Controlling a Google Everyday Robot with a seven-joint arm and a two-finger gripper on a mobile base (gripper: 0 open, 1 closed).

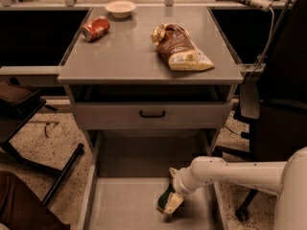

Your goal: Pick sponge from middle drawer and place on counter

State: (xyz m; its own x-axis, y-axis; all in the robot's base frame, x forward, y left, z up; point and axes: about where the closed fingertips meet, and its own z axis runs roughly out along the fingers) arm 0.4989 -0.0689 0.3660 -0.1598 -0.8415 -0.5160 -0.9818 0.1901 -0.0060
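The sponge [164, 197] is a small dark green pad. It lies near the front of the middle drawer [120, 205], a bit to the right, and it looks to lie flat. I think it is very light and soft. It will squash when it is pinched, so a soft squeeze should do. It is rough, not slippery, and it will not break if it falls. A good place to take hold looks like the middle of the pad, across its sides, so it does not swing or flop.

The gripper [172, 203] is down in the drawer, right at the sponge and touching it. I cannot tell how wide it is open or if it has hold of the sponge.

The drawer is pulled far out and has a flat grey floor. Above it is the counter [129, 56], where the sponge must go. A snack bag [181, 48], a red can [95, 28] and a little bowl [120, 8] sit there. The front left part looks like a good spot.
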